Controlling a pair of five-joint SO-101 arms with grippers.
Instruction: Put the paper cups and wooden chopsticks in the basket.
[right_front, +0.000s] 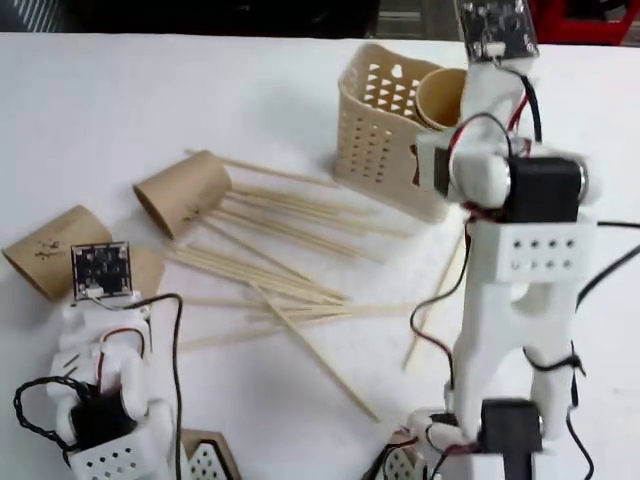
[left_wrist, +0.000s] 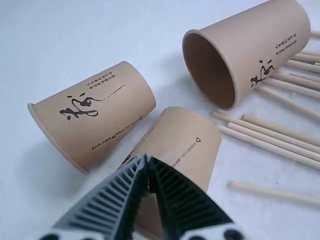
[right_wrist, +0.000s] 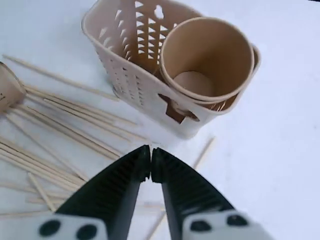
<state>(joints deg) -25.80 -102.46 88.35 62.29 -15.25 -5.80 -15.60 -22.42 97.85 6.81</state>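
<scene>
Looking down, we saw left gripper (left_wrist: 148, 164) pinched together, empty, above a tipped paper cup (left_wrist: 182, 145), right gripper (right_wrist: 150, 157) likewise, beside the basket (right_wrist: 107, 47), chopsticks (right_front: 260, 275) strewn between.

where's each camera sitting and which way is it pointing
High view: fixed above the table, looking down on the left arm and the right arm.
Left wrist view: on the left arm's wrist, looking past its shut left gripper at three lying cups and chopsticks.
Right wrist view: on the right arm's wrist, looking past its shut right gripper at the basket with a cup in it.
Shared: high and right wrist views both show the basket and its cup.
</scene>
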